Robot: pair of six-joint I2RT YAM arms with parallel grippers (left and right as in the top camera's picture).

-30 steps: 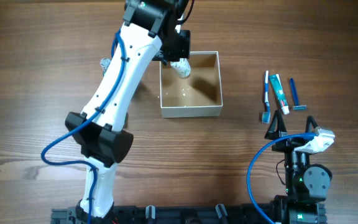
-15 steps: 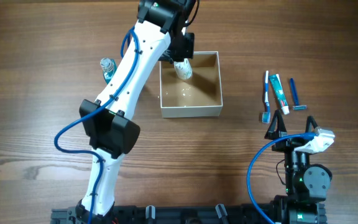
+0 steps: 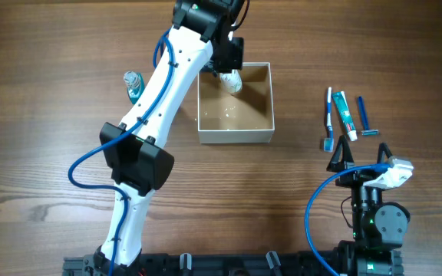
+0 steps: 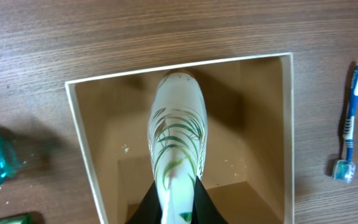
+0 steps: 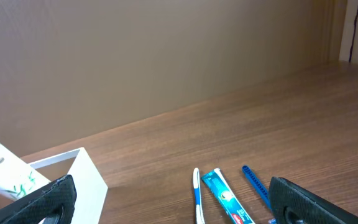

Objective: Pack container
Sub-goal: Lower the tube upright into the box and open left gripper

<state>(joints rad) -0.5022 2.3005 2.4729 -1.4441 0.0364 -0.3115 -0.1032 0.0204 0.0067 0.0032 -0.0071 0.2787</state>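
The container (image 3: 235, 136) is a square white box with a tan inside, at the middle back of the table. My left gripper (image 3: 225, 64) hangs over its far left corner, shut on a white tube with green leaves (image 3: 232, 80). In the left wrist view the tube (image 4: 176, 130) points down into the container (image 4: 79, 143), with the black fingers (image 4: 146, 205) pressed on its flat end. My right gripper (image 3: 361, 156) rests near the front right, open, with nothing between its fingers.
A toothbrush (image 3: 329, 119), a toothpaste tube (image 3: 345, 115) and a blue razor (image 3: 366, 116) lie side by side just beyond the right gripper. A teal bottle (image 3: 133, 84) lies left of the container, beside the left arm.
The left arm has swung a little to the right, uncovering the teal bottle. The tube has shifted slightly toward the container's back. The right arm has not moved.
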